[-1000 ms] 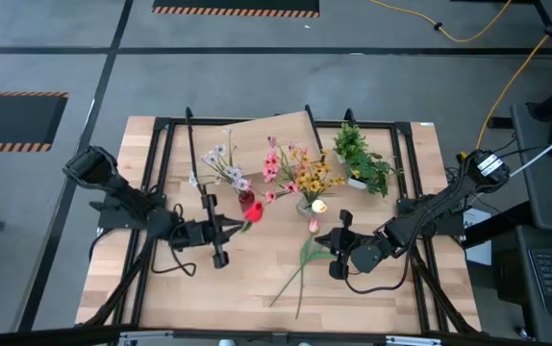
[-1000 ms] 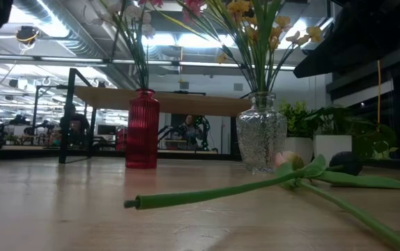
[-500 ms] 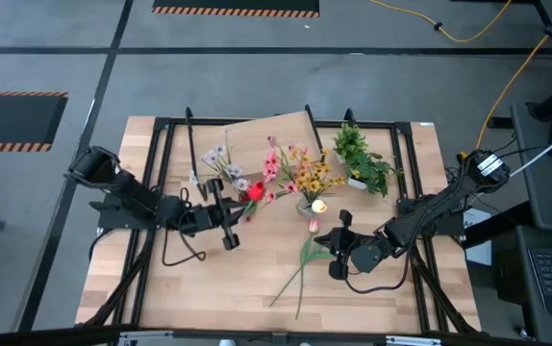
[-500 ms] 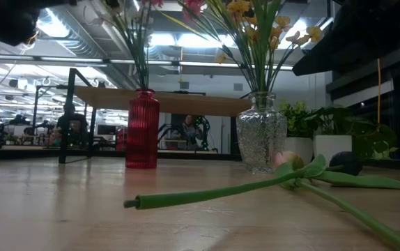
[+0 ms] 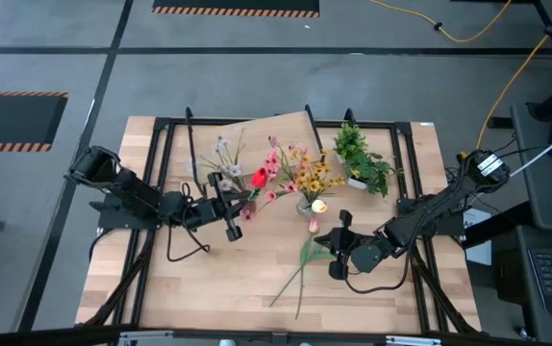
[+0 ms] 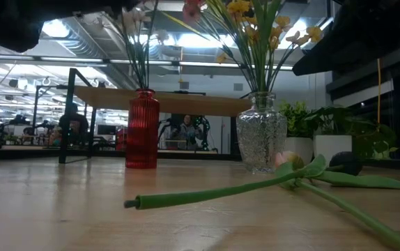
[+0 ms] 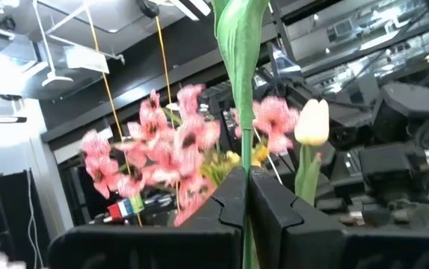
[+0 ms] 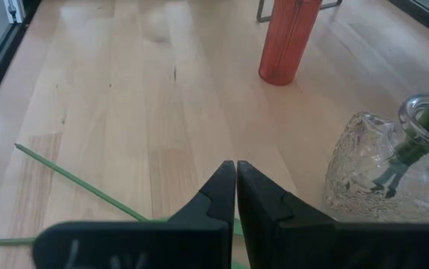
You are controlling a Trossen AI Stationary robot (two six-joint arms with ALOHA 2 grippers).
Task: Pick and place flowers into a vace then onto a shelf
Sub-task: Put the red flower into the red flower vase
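Holding a thin green stem between its closed fingers, the left tool hangs above the red vase, which stands at about 11 o'clock from the centre of the surface. The red flower head of this stem points toward 2 o'clock, but the stem is held roughly upright and only looks slanted in the high view. The main risk is this: if the stem comes down tilted, its cut end can miss the narrow mouth of the red vase, or push against the white flowers already in it and tip the vase. The grip is only a thin pinch, so the stem may also turn or slip between the fingers when it touches the rim. I cannot see the lower end of the stem clearly, so how near it is to the mouth stays uncertain.

The left arm reaches from 9 o'clock toward the centre, stretched almost level over the surface. The right tool is closed on nothing and rests low at about 4 o'clock, near the glass vase with yellow and pink flowers. A pink tulip lies flat on the surface just beside it, and the shelf stands at 12 o'clock behind both vases.
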